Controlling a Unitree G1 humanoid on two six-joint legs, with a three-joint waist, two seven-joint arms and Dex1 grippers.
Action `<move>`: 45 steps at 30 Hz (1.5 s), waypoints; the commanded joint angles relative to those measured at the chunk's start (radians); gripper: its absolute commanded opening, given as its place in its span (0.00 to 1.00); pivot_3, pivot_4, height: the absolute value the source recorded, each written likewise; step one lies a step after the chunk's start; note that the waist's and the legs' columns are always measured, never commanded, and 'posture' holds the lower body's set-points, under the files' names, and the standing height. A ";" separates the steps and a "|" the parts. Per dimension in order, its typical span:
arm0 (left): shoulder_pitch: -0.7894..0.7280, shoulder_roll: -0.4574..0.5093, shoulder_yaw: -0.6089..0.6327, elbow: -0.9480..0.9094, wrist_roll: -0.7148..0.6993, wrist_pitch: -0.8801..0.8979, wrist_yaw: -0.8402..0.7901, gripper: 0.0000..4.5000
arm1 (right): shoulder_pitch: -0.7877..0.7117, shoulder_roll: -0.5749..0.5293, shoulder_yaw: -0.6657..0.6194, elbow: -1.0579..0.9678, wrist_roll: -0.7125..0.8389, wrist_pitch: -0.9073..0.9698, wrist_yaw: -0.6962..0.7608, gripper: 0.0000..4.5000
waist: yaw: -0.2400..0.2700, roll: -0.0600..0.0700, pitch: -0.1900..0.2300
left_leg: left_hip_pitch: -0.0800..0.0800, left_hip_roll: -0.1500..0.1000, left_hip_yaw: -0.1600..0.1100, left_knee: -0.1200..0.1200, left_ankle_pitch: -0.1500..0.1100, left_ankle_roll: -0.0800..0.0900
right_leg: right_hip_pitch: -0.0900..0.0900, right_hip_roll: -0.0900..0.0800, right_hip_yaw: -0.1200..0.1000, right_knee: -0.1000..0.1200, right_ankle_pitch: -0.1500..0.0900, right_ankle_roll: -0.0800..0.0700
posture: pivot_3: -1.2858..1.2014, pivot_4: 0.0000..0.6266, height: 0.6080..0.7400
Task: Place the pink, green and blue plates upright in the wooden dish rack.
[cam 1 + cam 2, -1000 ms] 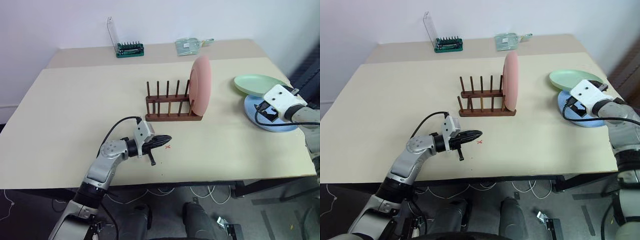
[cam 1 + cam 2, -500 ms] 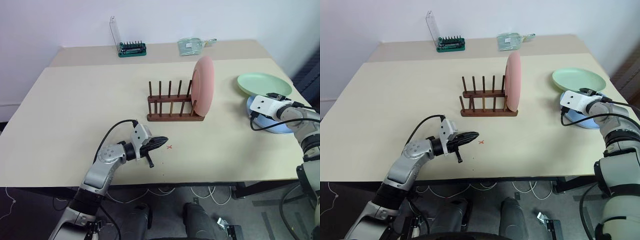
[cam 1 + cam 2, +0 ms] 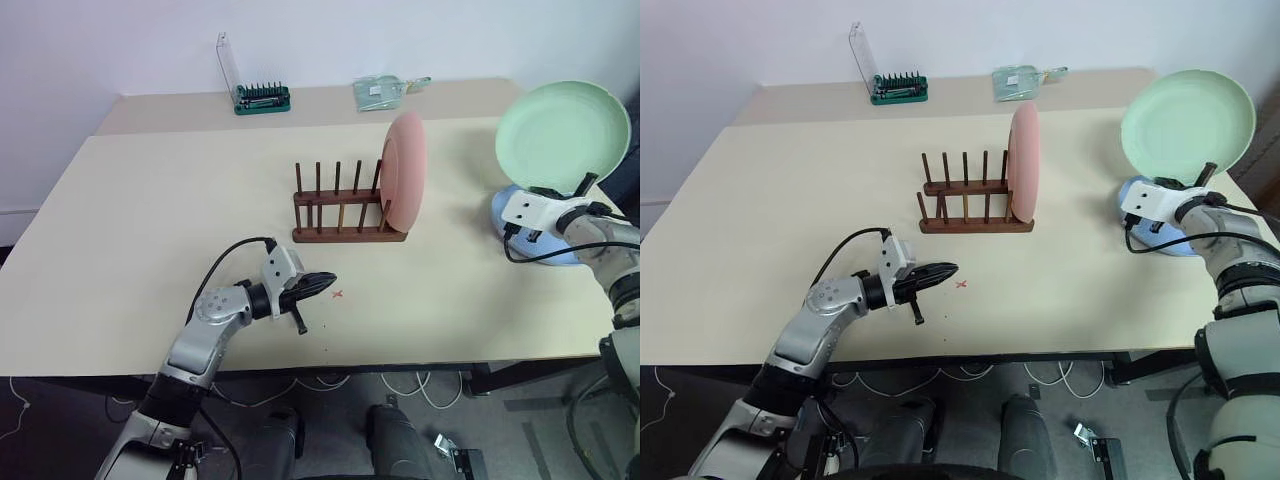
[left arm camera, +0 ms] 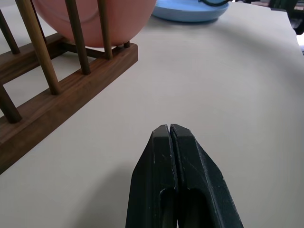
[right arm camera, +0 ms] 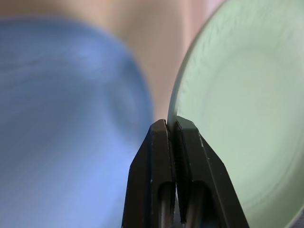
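Observation:
The pink plate stands upright in the right end slot of the wooden dish rack at mid table. At the right edge my right gripper is shut on the lower rim of the green plate, which is raised on edge, its hollow facing me. In the right wrist view the fingertips pinch that rim. The blue plate lies flat on the table below it. My left gripper is shut on nothing, just above the table in front of the rack, pointing right.
A green bit holder with a raised clear lid and a clear packet lie at the table's far edge. A small red cross marks the tabletop by the left gripper. The rack's left slots stand free.
My right gripper has shut on the green plate's rim and tipped the plate up from lying on the blue plate to standing on edge. The left arm has stayed put.

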 commanded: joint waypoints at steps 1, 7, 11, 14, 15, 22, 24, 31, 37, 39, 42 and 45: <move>-0.013 0.002 0.008 -0.013 -0.007 -0.015 -0.010 0.00 | 0.055 -0.070 -0.125 -0.227 0.103 -0.043 0.000 0.02 | 0.001 0.000 0.000 | 0.000 0.000 0.000 0.000 0.000 0.000 | 0.000 0.000 0.000 0.000 0.000 0.000 | 0.52 0.24 1.00; -0.010 -0.003 0.032 -0.006 0.002 -0.044 0.014 0.00 | 0.181 -0.063 -0.375 -0.821 0.457 0.150 0.231 0.02 | -0.003 0.001 0.000 | 0.000 0.000 0.000 0.000 0.000 0.000 | 0.000 0.000 0.000 0.000 0.000 0.000 | 0.52 0.24 1.00; -0.012 0.015 0.101 -0.004 -0.019 -0.055 0.049 0.00 | 0.184 0.005 -0.443 -1.180 0.849 0.428 0.447 0.02 | -0.001 0.000 0.000 | 0.000 0.002 -0.001 0.001 0.000 0.000 | 0.000 0.001 0.000 0.000 0.000 0.000 | 0.52 0.24 1.00; -0.005 0.038 0.131 -0.008 -0.026 -0.056 0.046 0.00 | 0.173 0.034 -0.460 -1.319 0.984 0.574 0.506 0.02 | 0.005 -0.002 0.000 | 0.000 0.002 -0.002 0.001 0.000 0.000 | 0.001 0.001 -0.001 0.000 0.000 0.000 | 0.52 0.24 1.00; -0.003 0.047 0.137 -0.007 -0.028 -0.056 0.042 0.00 | 0.166 0.048 -0.465 -1.352 1.026 0.622 0.509 0.02 | 0.009 -0.002 0.000 | 0.000 0.001 -0.002 0.002 0.000 0.001 | 0.002 0.000 -0.001 0.000 0.000 0.000 | 0.52 0.24 1.00; 0.032 0.127 0.228 -0.006 -0.062 -0.046 0.029 0.00 | 0.160 0.243 -0.425 -1.595 1.597 1.010 0.511 0.02 | 0.006 -0.002 0.000 | -0.001 0.004 -0.003 0.000 0.000 0.001 | -0.002 0.000 -0.001 0.001 0.000 0.000 | 0.52 0.24 1.00; 0.044 0.134 0.233 0.003 -0.061 -0.056 0.020 0.00 | 0.153 0.302 -0.427 -1.559 1.692 1.077 0.470 0.02 | 0.007 -0.003 0.000 | -0.001 0.004 -0.003 0.001 0.000 0.001 | -0.001 0.000 -0.001 0.000 0.000 0.000 | 0.52 0.24 1.00; 0.073 0.127 0.229 0.013 -0.055 -0.083 0.006 0.00 | 0.112 0.407 -0.425 -1.387 1.744 1.216 0.409 0.02 | 0.007 -0.003 0.000 | -0.001 0.001 -0.003 0.001 0.000 0.001 | -0.001 0.000 -0.001 0.000 0.000 0.000 | 0.52 0.24 1.00; 0.118 0.125 0.222 -0.053 -0.070 -0.058 0.003 0.00 | 0.082 0.478 -0.465 -1.240 1.729 1.256 0.365 0.02 | 0.004 -0.003 0.000 | -0.001 0.002 -0.002 0.000 0.000 0.001 | -0.002 0.000 -0.001 0.001 0.001 -0.001 | 0.52 0.24 1.00; 0.125 0.125 0.217 -0.064 -0.073 -0.050 -0.002 0.00 | 0.074 0.485 -0.474 -1.219 1.733 1.273 0.364 0.02 | 0.004 -0.003 0.000 | -0.001 0.002 -0.002 0.000 0.000 0.001 | -0.002 0.000 -0.001 0.001 0.001 -0.001 | 0.52 0.24 1.00; 0.124 0.122 0.211 -0.067 -0.070 -0.047 -0.001 0.00 | 0.048 0.509 -0.501 -1.151 1.747 1.303 0.326 0.02 | 0.004 -0.003 0.000 | -0.001 0.002 -0.002 0.000 0.000 0.001 | -0.002 0.000 -0.001 0.001 0.001 -0.001 | 0.52 0.24 1.00; 0.120 0.118 0.206 -0.068 -0.068 -0.044 0.003 0.00 | 0.032 0.525 -0.523 -1.120 1.743 1.324 0.304 0.02 | 0.004 -0.003 0.000 | -0.001 0.002 -0.002 0.000 0.000 0.001 | -0.002 0.000 -0.001 0.001 0.001 -0.001 | 0.52 0.24 1.00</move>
